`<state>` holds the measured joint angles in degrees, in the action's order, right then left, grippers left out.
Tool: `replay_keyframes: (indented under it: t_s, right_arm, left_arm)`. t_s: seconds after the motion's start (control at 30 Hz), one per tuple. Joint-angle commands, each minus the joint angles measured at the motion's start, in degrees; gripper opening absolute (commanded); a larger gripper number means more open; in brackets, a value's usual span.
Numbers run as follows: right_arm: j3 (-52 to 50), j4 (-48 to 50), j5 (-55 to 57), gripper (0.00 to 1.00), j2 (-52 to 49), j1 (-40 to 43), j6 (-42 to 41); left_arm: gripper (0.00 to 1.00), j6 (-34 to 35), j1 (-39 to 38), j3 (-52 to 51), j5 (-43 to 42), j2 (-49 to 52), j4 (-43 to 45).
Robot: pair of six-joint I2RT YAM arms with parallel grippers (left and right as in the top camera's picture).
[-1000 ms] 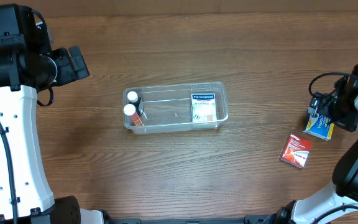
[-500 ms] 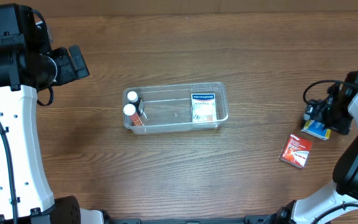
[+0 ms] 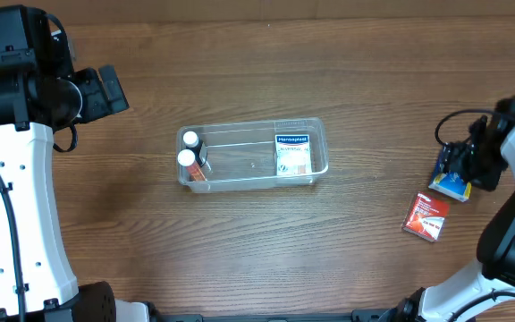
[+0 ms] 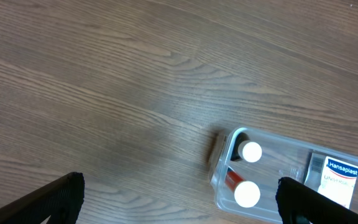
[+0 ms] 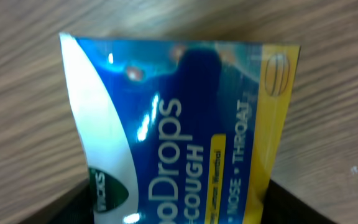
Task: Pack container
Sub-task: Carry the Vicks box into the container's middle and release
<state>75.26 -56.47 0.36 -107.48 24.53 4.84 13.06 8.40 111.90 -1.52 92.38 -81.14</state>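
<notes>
Now, my right gripper (image 3: 459, 165) straddles the cough-drop packet (image 5: 185, 124) (clamped or not, I cannot tell). The container (image 3: 318, 143) lies well off to its left, long axis left-to-right, nearer my left gripper (image 4: 179, 202), which is spread wide.

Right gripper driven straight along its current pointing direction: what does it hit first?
The blue-and-yellow cough drops packet, filling its wrist view dead ahead; the wooden table lies under it. Gap unclear.

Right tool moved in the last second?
Yes, slightly. In the overhead view the right tool and its cough drops pack shifted left, nearer the red packet, which stayed put.
</notes>
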Motion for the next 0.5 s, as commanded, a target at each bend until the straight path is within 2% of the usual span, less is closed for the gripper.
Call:
replay_keyframes:
  t_s: [0.0,0.17,0.2,0.33,0.37,0.47]
  right_arm:
    - [10.5,-4.5,-0.5,0.67,5.3,-6.8,-3.5]
    - [19.2,-12.5,-0.5,0.68,14.1,-21.2,-8.4]
    - [19.8,-13.4,-0.6,0.68,16.7,-26.4,-10.0]
    - [19.8,-13.1,-0.5,0.68,21.3,-41.8,-18.1]
    - [19.6,-12.0,-0.5,0.68,21.2,-47.5,-22.8]
    - [19.0,-8.8,-0.5,0.68,18.8,-55.2,-28.0]
  left_arm:
    - [1.0,-1.3,0.2,0.7,0.2,0.3,0.2]
    - [1.0,-1.3,0.2,0.7,0.2,0.3,0.0]
    - [1.0,-1.3,0.2,0.7,0.2,0.3,-0.1]
    - [1.0,-1.3,0.2,0.7,0.2,0.3,-0.1]
    - [1.0,-1.3,0.2,0.7,0.2,0.3,-0.3]
    - [1.0,-1.3,0.2,0.7,0.2,0.3,-0.8]
